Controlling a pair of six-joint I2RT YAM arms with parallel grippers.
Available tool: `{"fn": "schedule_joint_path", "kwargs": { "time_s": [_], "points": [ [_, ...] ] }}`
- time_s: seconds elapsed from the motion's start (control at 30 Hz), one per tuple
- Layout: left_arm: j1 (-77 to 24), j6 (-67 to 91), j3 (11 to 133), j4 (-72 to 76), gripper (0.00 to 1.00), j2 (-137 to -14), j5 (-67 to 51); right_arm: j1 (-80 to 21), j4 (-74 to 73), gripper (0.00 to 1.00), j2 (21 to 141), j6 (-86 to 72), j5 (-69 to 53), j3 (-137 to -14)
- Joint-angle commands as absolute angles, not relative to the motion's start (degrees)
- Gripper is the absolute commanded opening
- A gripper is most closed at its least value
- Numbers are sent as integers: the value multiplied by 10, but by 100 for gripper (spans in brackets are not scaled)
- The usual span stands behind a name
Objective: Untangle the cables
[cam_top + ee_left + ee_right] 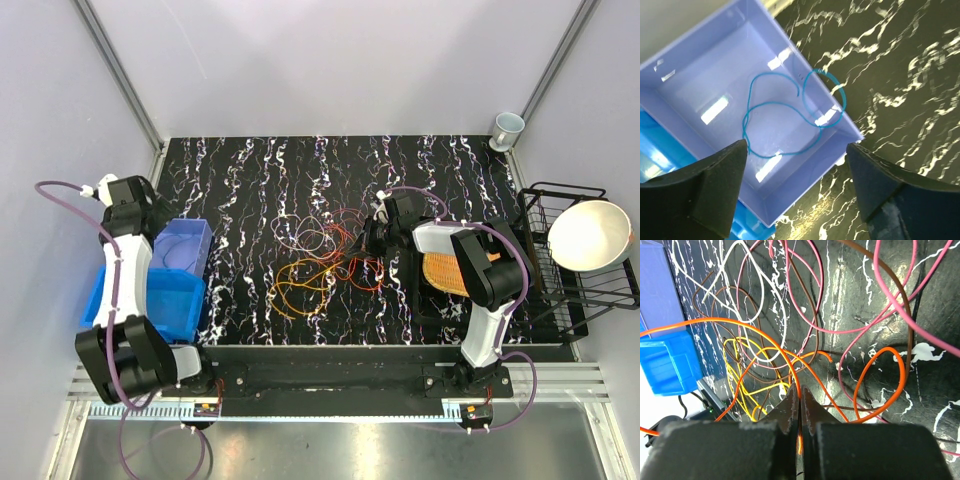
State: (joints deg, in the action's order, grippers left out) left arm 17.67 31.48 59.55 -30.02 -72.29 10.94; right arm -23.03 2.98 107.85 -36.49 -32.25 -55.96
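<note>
Where the table (250, 180) shows black marbling, cables (318, 255) lie mid-table in loose tangled loops: orange, yellow, pink, brown, white. Right gripper (800, 396): clenched on an orange cable (715, 319), at the tangle's right edge. Left gripper (796, 147): released, jaws wide apart, holding nothing, above a lilac bin (700, 50) at the table's left. Blue cable (790, 109): one, looped inside that bin.

A black counter (250, 170) veined in white sits enclosed by pale lilac-grey walls (330, 60) with slanted metal corner posts (117, 70), under soft, even light.
</note>
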Motion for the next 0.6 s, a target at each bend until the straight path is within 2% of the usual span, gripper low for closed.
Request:
{"fn": "schedule_joint_path", "kwargs": {
  "time_s": [0.0, 0.27, 0.37, 0.57],
  "points": [
    [177, 301, 608, -280, 86, -673, 135, -230, 47, 0, 1051, -367, -331, -559],
    [152, 285, 599, -274, 85, -595, 125, -230, 51, 0, 1042, -364, -330, -555],
    [99, 272, 592, -270, 83, -583, 133, -230, 54, 0, 1031, -362, -327, -552],
    [-74, 261, 563, -236, 76, -608, 144, -231, 70, 0, 993, -364, -309, -539]
  ]
}}
